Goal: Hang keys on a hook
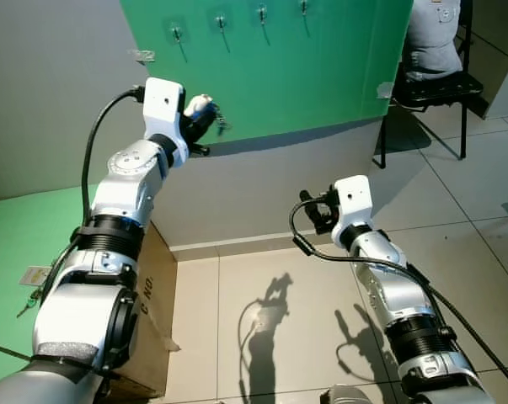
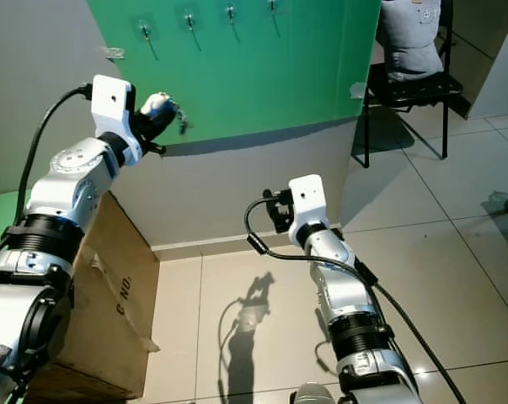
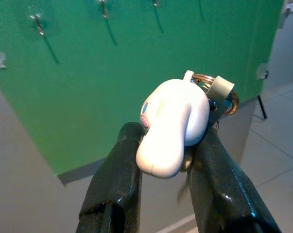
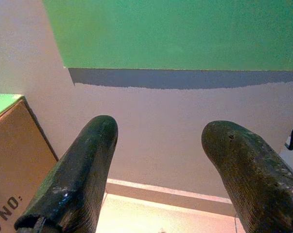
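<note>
Your left pincer (image 3: 173, 145) is clamped on the white keychain (image 3: 173, 127), raised in front of the green board (image 1: 321, 67) with its hooks (image 1: 177, 34). Right pincer (image 4: 161, 170) gapes empty over tiled floor (image 1: 262, 295); cardboard box (image 2: 110, 278) sits left, chair (image 1: 430, 88) behind.

Left gripper (image 3: 168, 145): two black fingers (image 3: 114, 187) clamped on a white charm (image 3: 173, 127) with a metal key ring (image 3: 219, 92) behind it. Background: green board (image 3: 136, 58) carrying small metal hooks (image 3: 38, 23); grey wall (image 3: 20, 184) below; tiled floor (image 3: 277, 145) at the side.
</note>
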### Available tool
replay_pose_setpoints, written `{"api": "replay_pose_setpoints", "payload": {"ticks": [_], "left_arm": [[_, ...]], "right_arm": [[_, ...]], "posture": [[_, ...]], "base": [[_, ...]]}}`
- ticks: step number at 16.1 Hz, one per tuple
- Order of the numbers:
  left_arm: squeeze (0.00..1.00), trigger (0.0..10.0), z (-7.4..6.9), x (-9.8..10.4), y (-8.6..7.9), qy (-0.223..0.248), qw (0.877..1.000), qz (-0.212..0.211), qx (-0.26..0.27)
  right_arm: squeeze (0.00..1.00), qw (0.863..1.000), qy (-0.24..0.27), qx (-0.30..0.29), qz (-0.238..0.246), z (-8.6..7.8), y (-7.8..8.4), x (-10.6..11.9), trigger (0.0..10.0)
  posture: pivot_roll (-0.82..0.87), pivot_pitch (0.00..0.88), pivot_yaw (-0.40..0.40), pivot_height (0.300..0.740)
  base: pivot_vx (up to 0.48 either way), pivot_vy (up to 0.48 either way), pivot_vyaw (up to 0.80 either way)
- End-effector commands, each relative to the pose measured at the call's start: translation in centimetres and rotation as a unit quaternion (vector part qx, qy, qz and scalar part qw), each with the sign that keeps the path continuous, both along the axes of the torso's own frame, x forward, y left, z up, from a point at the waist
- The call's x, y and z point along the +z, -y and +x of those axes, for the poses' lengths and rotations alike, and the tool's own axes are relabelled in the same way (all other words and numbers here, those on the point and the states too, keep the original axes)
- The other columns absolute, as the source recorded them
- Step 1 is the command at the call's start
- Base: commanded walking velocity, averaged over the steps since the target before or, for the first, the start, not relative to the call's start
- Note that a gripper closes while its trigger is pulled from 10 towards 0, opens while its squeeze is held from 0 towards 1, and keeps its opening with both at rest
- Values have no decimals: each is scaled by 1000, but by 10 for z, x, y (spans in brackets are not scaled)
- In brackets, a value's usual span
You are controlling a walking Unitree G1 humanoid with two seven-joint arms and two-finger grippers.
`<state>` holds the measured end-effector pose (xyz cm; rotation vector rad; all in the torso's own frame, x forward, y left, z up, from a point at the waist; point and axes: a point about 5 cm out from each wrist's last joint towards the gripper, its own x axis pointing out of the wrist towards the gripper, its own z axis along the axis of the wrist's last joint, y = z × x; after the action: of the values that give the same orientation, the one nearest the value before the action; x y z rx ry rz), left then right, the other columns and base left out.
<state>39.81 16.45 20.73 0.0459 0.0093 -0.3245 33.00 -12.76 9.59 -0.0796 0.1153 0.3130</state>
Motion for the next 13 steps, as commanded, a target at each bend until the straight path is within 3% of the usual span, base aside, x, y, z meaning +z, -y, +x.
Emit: {"api": "replay_pose_setpoints", "payload": {"ticks": [1, 3, 5, 7, 11, 13], "left_arm": [[0, 0, 2, 14, -6, 32, 999, 11, 16], [0, 0, -1, 16, -6, 57, 998, 10, 28], [0, 0, -5, 18, -5, 80, 996, -18, 41], [0, 0, -12, 11, -4, 90, 994, -28, 52], [0, 0, -17, 26, 2, 136, 989, -32, 44], [0, 0, -20, 22, -1, 137, 988, -39, 58]], "right_arm": [[0, 1000, 10, -2, 8, -1, -7, 3, 10000], [0, 999, 30, -39, 17, -1, -3, 7, 10000], [0, 998, 40, -55, 16, -2, -3, 7, 10000], [0, 998, 35, -49, 12, -4, -4, 3, 10000], [0, 998, 36, -50, 10, -1, -1, 3, 10000], [0, 998, 39, -48, 8, 0, -1, 4, 10000]], "posture": [[-245, 10, 181, 740], [-245, 9, 181, 740], [-241, 8, 181, 740], [-235, 7, 176, 740], [-231, 0, 167, 740], [-231, 0, 161, 740]], "base": [[0, 0, 0], [0, 0, 0], [141, 0, 0], [446, 0, 0], [446, 0, 0], [448, 0, 0]]}}
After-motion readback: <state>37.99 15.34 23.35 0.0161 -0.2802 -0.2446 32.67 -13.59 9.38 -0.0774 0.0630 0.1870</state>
